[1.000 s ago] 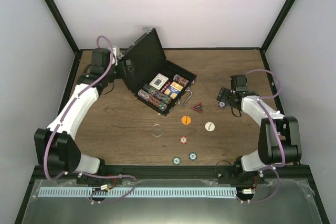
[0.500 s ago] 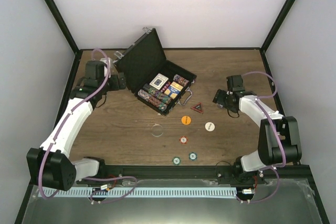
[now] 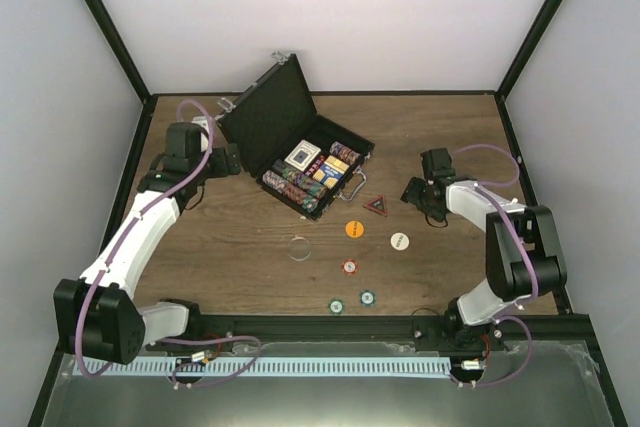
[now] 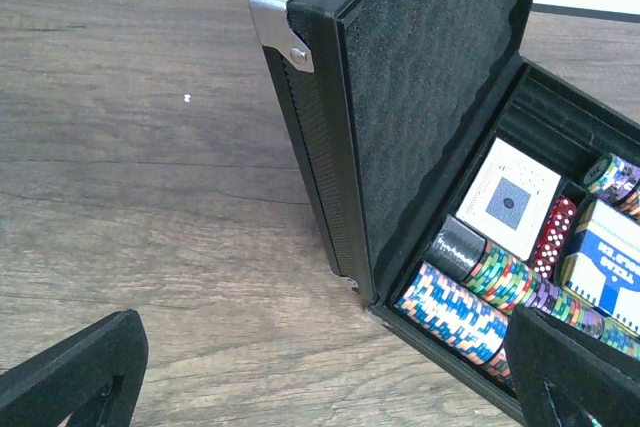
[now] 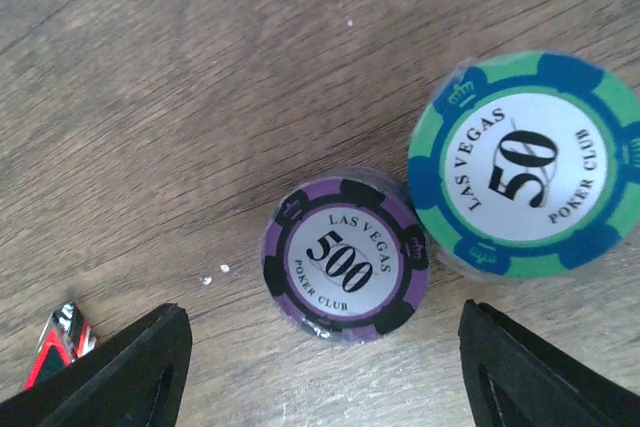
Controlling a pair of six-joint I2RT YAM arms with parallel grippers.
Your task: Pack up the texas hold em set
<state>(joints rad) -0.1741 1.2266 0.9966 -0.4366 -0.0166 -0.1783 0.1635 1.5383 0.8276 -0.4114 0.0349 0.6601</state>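
Observation:
The black briefcase [image 3: 285, 125] stands open at the back left, lid upright. It holds card decks [image 3: 303, 156] and rows of multicoloured chips [image 3: 290, 185]. In the left wrist view the lid [image 4: 420, 97], a card deck [image 4: 510, 197] and the chip rows [image 4: 460, 312] show. My left gripper [image 3: 228, 159] is open and empty beside the lid's left edge [image 4: 325, 387]. My right gripper [image 3: 412, 193] is open and empty, low over a purple 500 chip stack [image 5: 347, 262], with a green 50 chip stack [image 5: 530, 167] beside it. The purple stack lies between my fingers [image 5: 130, 372].
On the table in front of the case lie a triangular marker [image 3: 375, 206], an orange button [image 3: 353, 229], a white button [image 3: 399, 241], a clear disc [image 3: 298, 247] and three loose chips [image 3: 349, 267] [image 3: 338, 305] [image 3: 367, 297]. The marker's corner [image 5: 62, 342] shows in the right wrist view.
My left gripper has drawn back from the lid toward the front left. My right gripper has moved a little left and nearer the triangular marker.

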